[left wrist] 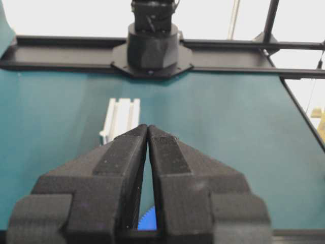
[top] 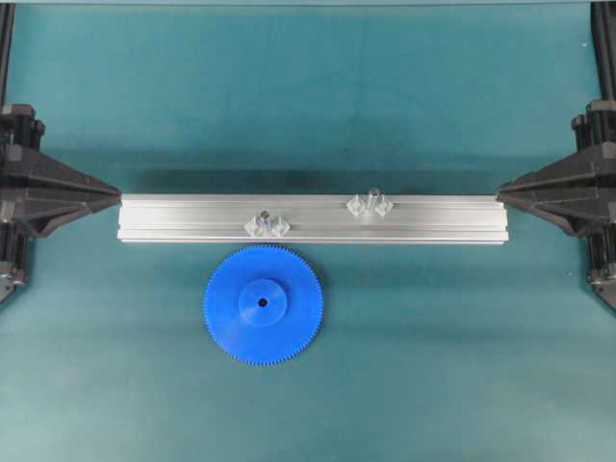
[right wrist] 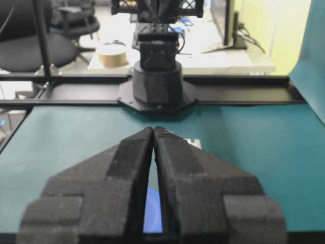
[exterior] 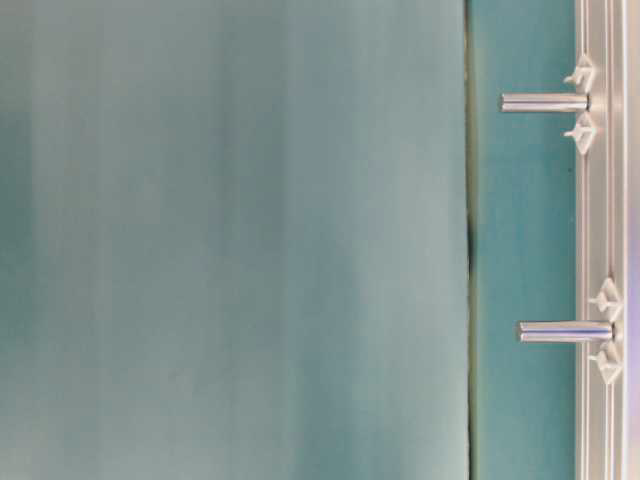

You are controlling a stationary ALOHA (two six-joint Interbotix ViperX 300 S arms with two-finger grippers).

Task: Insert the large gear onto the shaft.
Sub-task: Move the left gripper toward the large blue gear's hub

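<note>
Large gear (top: 263, 304) lies flat on worktop (top: 433, 366), just in front of alu rail (top: 433, 219), left of centre, below the left shaft (top: 265, 220). Left end effector (top: 114, 197) nearer; right end effector (top: 502, 195) further off. Both clenched, empty, parked at rail ends.

A big flat bright-blue toothed plastic gear (top: 263, 304) is lying flat just beside a short upright grey metal pin (top: 265, 218).
</note>
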